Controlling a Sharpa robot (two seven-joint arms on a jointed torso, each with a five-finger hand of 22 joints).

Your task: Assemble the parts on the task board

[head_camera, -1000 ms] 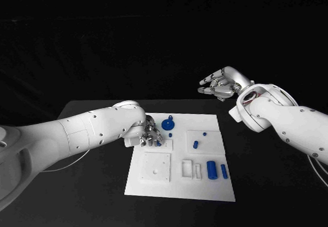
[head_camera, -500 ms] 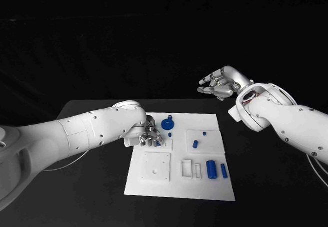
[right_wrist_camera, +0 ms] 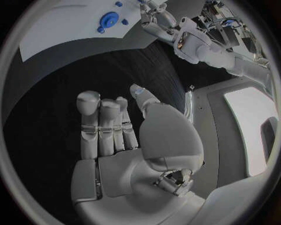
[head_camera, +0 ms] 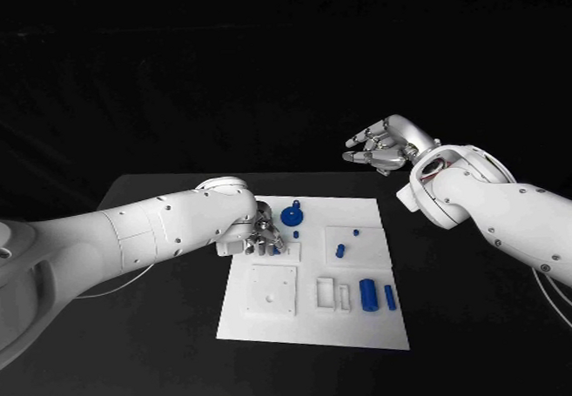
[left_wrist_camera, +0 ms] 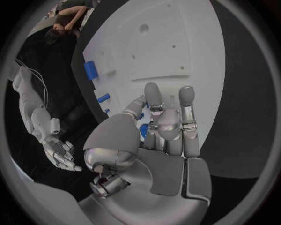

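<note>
The task board [head_camera: 311,275] lay at the middle of the black table [head_camera: 153,324], its long axis running from the robot toward twelve o'clock in the head view. The left hand [head_camera: 253,235] was low over the board's far-left part, fingers curled in around a small blue part [left_wrist_camera: 143,130]; it looked pinched there, though the grasp was partly hidden. The round blue part [head_camera: 292,219] sat just beside that hand at about two o'clock, and the two blue cylinders [head_camera: 376,296] stood near the board's near-right corner, at about four o'clock. The right hand [head_camera: 386,144] hung raised and well apart beyond the board's far-right corner, holding nothing, fingers loosely spread. The left hand was judged plainly nearer for the next placement. No writing could be read.
</note>
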